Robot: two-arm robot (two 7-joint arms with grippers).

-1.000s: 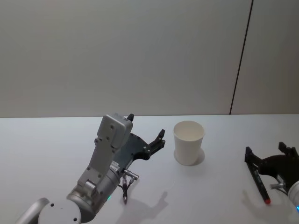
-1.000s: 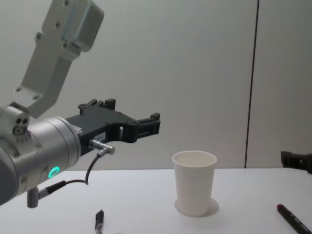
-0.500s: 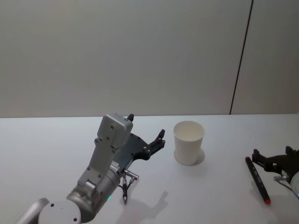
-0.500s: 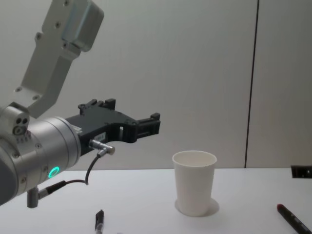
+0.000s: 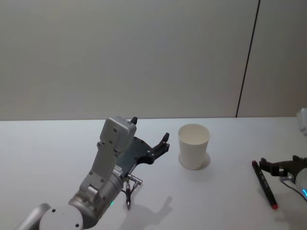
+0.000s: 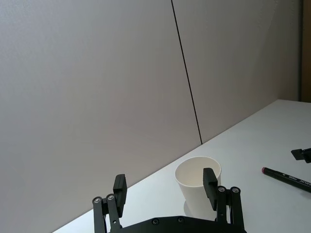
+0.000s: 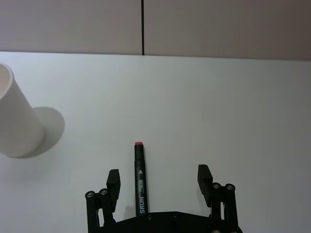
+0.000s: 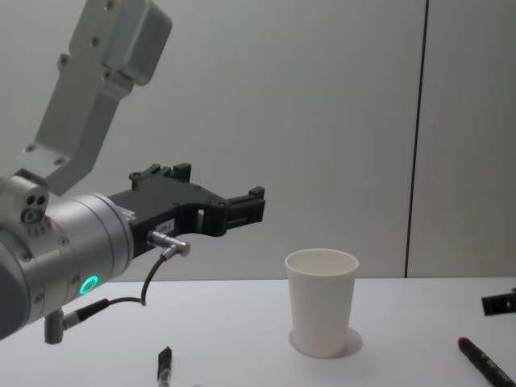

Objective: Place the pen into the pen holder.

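Right wrist view — pen (image 7: 140,179) lies on the table (image 7: 233,107), not in the cup (image 7: 14,121); right gripper (image 7: 159,174) open nearby — left gripper (image 6: 164,177) open, idle.

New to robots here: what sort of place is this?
Likely a robot test lab: bare white table, plain wall, a cup and pen, right gripper open by the pen, left gripper raised beside the cup.

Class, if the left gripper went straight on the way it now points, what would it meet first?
Probably the pen holder, seen ahead between the open fingers of the left gripper. In the chest view the gripper is higher than the rim, though, so it might pass over to the wall.
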